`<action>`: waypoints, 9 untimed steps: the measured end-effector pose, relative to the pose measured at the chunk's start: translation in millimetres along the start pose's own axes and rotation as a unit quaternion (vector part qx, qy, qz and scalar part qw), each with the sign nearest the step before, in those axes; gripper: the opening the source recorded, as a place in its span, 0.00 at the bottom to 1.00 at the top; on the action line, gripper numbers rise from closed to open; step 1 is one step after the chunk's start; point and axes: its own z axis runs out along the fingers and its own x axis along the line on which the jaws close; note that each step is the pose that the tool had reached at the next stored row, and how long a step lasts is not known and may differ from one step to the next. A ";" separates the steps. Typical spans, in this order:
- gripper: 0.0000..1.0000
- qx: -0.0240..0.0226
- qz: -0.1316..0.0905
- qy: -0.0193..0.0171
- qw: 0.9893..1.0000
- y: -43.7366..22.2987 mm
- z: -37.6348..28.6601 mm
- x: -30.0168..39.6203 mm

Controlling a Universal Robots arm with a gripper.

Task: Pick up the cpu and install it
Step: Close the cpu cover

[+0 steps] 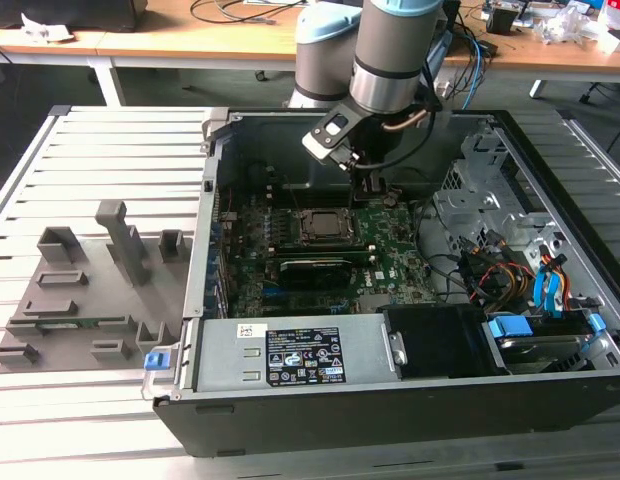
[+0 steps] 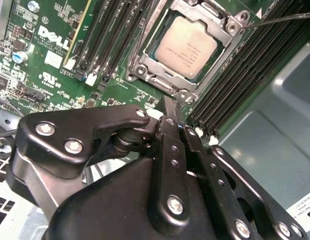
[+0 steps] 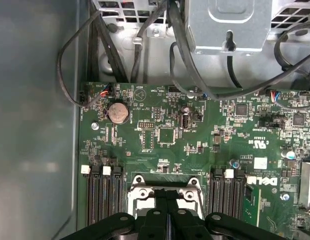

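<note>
Step in hand: you are at the install end of the job, by my reading. The cpu (image 2: 187, 49) already lies in its place and nothing is being carried.
Where the cpu is: silver top up, flat inside the socket frame (image 2: 157, 80) on the motherboard (image 3: 195, 150), set between the two banks of memory slots (image 2: 235, 82).
Tool state: the gripper (image 2: 171, 112) has its fingers pressed together with nothing between them. Both wrist views show the two black fingers side by side.
Tool position: the tips sit just beside the socket's edge, off the chip itself. You cannot tell from these views whether they touch the board or hover above it.
Socket hardware: the thin metal lever (image 2: 280, 19) juts out past one corner of the frame. Whether the frame is locked down over the chip is unclear from this angle.
Arm pose: in the exterior view the arm (image 1: 390, 50) reaches down from the far side into the open computer case (image 1: 390, 410), wrist upright, with the gripper low over the board just beyond the socket.
What a further move here calls for: small, slow travel, I judge. The chip, lever and slots crowd the tips, and a sideways slip could nudge the chip in its seat.
Elsewhere: the grey slotted tray (image 1: 80, 300) lies outside the case on the exterior view's left, well apart from the gripper.
</note>
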 end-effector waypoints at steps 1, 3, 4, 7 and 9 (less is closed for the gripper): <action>0.11 0.000 0.000 0.000 1.000 -1.2 0.1 0.0; 0.11 0.000 0.000 0.000 1.000 -4.0 0.4 0.2; 0.11 0.000 0.000 0.000 1.000 -6.1 0.7 0.2; 0.11 0.000 0.000 0.000 1.000 -10.6 1.4 0.4; 0.11 0.000 0.000 0.000 1.000 -13.2 1.9 0.5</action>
